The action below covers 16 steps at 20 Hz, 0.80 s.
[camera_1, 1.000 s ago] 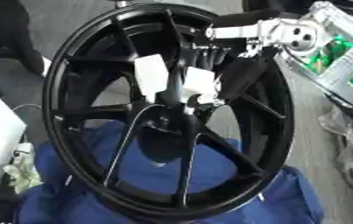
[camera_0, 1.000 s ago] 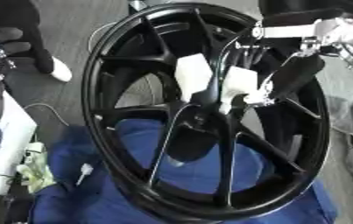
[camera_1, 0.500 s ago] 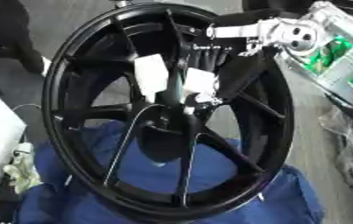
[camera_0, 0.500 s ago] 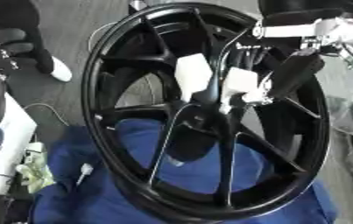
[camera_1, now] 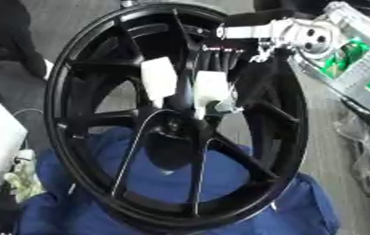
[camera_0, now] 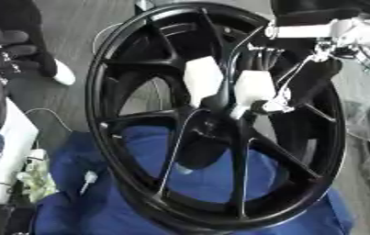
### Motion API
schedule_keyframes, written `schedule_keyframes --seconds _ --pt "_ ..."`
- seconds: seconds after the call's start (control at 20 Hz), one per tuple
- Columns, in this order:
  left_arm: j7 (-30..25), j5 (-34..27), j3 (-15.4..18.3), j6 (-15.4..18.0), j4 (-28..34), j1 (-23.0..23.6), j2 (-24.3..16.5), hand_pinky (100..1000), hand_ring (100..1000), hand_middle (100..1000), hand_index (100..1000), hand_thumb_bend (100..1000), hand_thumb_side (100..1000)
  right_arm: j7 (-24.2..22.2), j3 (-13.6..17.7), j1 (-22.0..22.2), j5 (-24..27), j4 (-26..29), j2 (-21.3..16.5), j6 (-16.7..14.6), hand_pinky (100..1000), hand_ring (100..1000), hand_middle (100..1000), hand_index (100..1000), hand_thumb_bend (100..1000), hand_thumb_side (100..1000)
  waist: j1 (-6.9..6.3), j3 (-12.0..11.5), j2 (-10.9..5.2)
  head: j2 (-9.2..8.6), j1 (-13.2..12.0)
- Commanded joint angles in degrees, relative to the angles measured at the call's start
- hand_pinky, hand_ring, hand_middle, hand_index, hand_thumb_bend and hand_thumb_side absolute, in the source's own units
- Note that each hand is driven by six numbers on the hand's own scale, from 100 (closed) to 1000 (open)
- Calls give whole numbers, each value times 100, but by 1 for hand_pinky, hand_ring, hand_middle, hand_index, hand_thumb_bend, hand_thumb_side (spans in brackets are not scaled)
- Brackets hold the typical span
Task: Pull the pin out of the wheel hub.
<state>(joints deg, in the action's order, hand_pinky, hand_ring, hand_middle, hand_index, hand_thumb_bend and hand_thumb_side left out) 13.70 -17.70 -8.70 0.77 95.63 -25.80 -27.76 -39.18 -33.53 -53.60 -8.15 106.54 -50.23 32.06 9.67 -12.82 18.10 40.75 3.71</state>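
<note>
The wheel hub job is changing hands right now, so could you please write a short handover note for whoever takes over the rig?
Right hand: reaching in from the upper right, at the middle of the wheel, by two pale blocks at the hub. Whether its fingers are curled round anything cannot be told.
Left hand: at the left edge of the left eye view.
Wheel: black, spoked, resting tilted on a blue cloth.
Pin: cannot be made out; something small and metallic shows at the hand.
Done: the hand is at the hub.
Left: confirm the hold on the pin, then draw it out of the hub.
</note>
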Motion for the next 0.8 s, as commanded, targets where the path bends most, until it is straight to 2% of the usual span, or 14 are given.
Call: schedule_keyframes --seconds 0.05,0.3,0.45,0.8 --pt "-42 25 -6 -1 56 -76 -155 653 724 706 703 108 844 -189 123 -60 89 46 -168 386 714 590 443 584 270 100 -61 -1 -151 26 30" --pt "-45 26 2 -2 56 -75 -152 654 725 706 703 109 845 196 218 -56 261 141 -198 506 695 550 400 534 192 100 -60 -1 -156 23 48" --pt "-56 29 -6 -6 54 -71 -153 654 726 706 703 110 845 413 290 -51 322 238 -240 510 691 540 389 521 177 100 -59 5 -161 22 45" --pt "-65 25 -2 -5 55 -55 -167 655 728 705 702 110 845 709 802 15 240 665 -545 238 660 497 352 482 191 100 -60 32 -166 29 38"
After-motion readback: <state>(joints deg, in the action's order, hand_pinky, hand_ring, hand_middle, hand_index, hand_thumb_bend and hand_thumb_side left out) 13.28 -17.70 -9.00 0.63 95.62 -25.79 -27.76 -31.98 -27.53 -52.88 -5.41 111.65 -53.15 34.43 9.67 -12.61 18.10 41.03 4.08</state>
